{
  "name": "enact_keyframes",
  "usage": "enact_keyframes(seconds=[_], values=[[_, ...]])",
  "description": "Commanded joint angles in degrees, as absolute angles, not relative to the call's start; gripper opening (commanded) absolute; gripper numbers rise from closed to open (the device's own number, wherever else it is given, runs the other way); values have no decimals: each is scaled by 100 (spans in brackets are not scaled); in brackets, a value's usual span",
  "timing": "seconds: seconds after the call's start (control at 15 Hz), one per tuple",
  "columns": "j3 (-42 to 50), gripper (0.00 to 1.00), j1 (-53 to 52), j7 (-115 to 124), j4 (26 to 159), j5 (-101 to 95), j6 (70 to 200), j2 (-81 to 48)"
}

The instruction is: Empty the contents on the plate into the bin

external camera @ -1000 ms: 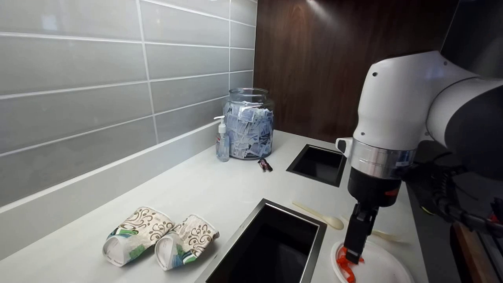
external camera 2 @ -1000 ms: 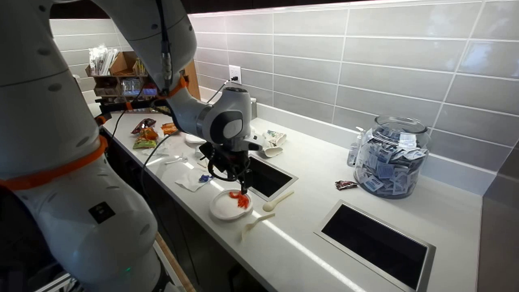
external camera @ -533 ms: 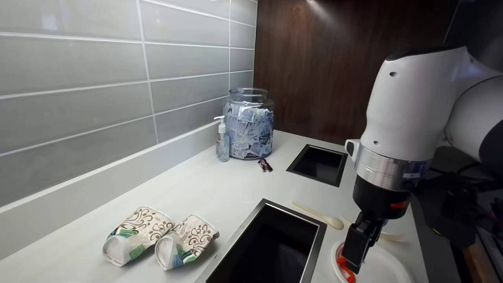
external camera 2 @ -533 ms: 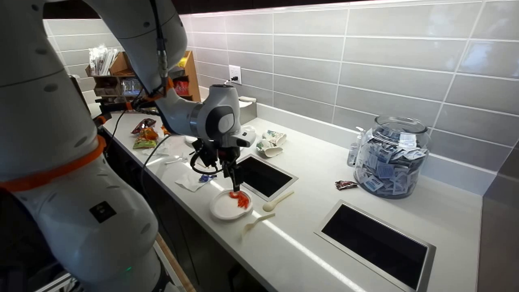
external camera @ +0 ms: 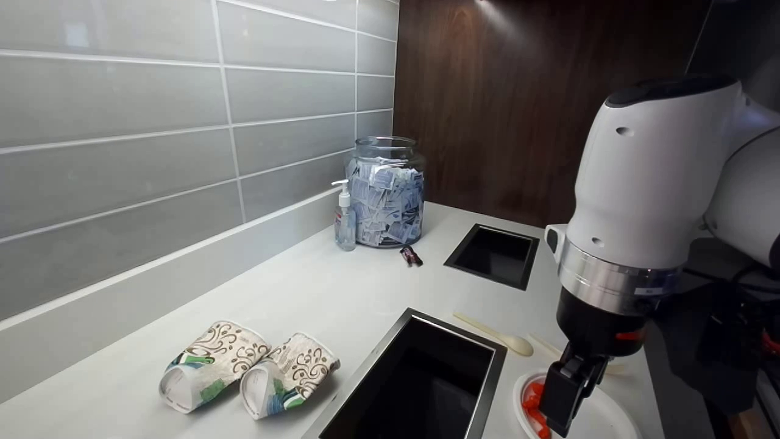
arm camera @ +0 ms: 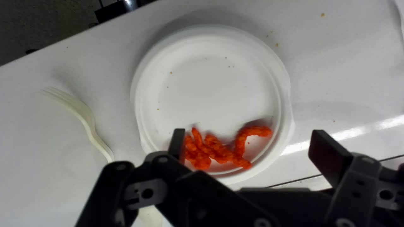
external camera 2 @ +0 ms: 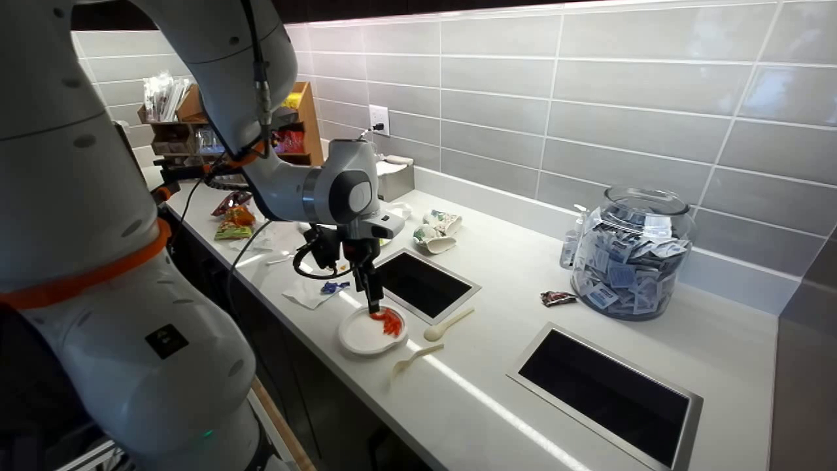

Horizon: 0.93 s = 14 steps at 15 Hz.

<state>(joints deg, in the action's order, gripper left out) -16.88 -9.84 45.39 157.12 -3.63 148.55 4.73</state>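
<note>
gripper [arm camera: 252, 148] | fingers [arm camera: 329, 159] spread wide | near red scraps [arm camera: 219, 150] | contact unclear

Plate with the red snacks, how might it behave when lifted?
The plate looks disposable, so it's probably light and may flex. Being shallow, it might let the red snacks, bunched at one side, slide off if tilted.

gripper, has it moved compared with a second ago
Yes. In an exterior view, the gripper has shifted toward the picture's left, away from the pale spoon, which lies where it did.
</note>
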Motion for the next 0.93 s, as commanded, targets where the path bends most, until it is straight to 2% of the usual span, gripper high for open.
enact_keyframes(seconds=[0.0, 0.67, 0.87], values=[[-1700, 100, -1036, 5010, 15712, -694, 14754, 385], [-1608, 100, -1134, 5356, 15520, -868, 14977, -100], [-1525, 96, -1150, 5542, 15400, -1119, 15097, -256]])
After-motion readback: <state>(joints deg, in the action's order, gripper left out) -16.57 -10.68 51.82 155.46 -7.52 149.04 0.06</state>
